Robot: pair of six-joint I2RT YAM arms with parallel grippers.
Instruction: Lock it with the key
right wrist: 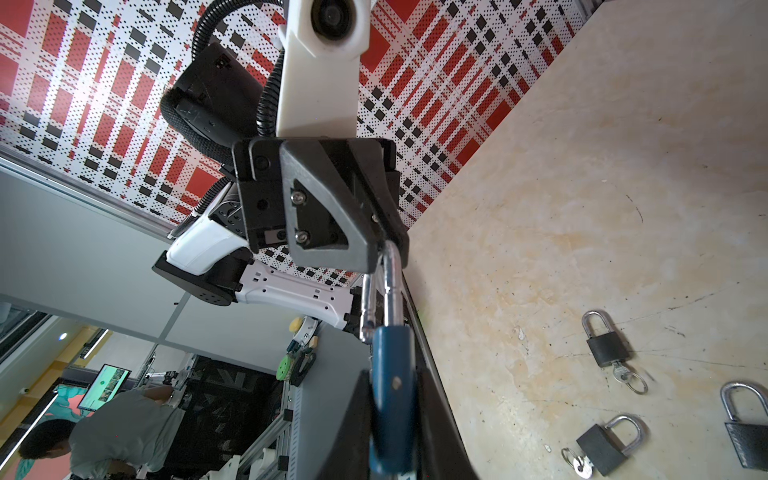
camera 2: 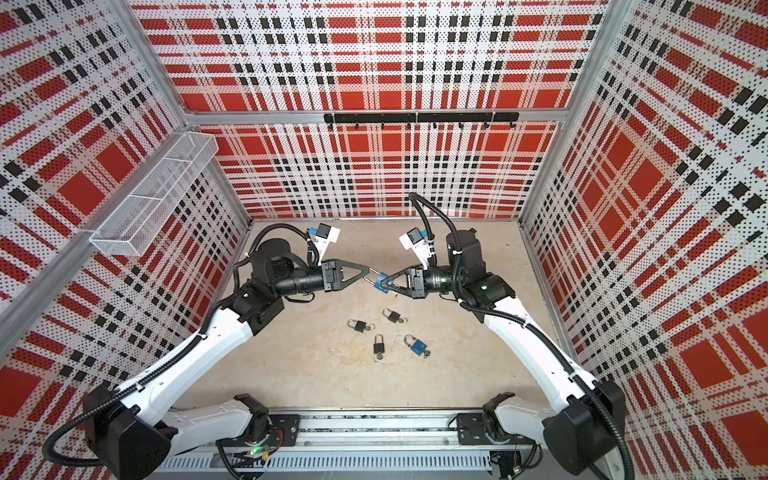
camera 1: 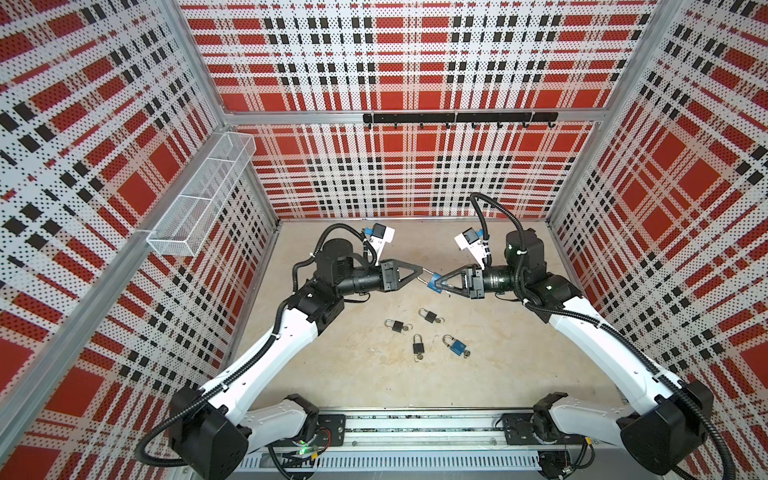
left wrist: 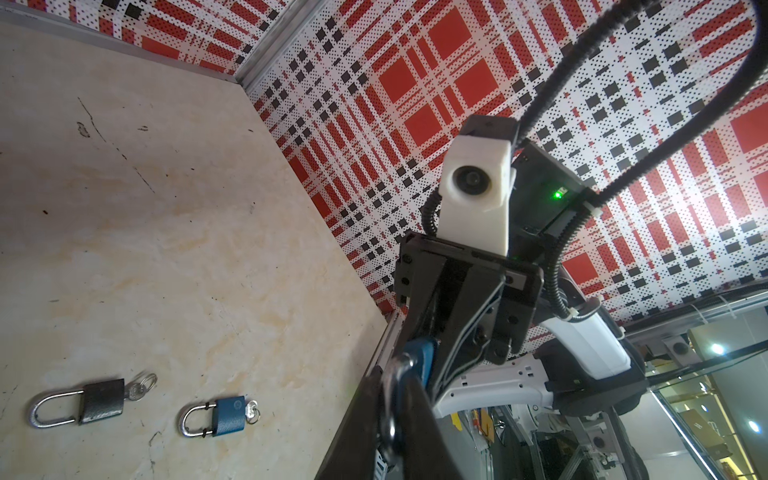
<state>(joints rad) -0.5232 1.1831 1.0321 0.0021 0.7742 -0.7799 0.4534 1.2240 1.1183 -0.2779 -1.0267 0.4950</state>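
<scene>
Blue paint covers the body of the padlock point(camera 1: 433, 283), which hangs in the air over the far middle of the table point(camera 1: 332, 374), between the two arms. The right gripper point(camera 1: 441, 284) is clamped on that blue body, with one finger against each flat side, as the right wrist view shows. The left gripper point(camera 1: 420, 272) meets it tip to tip from the opposite side. Its fingers are closed tight on the bend of the steel shackle point(right wrist: 391, 286). In the right wrist view one leg of the shackle runs into the body and the other ends just beside the body's top edge, so the shackle looks unlatched. Whether a key sits in this padlock cannot be told.

Nearer the robot's base, four more padlocks lie flat on the table, well apart from both grippers. They are three black padlocks point(camera 1: 397, 325) point(camera 1: 431, 316) point(camera 1: 417, 345) and a loose blue padlock point(camera 1: 456, 346). Each has a ringed key point(camera 1: 419, 357) at its bottom end.
</scene>
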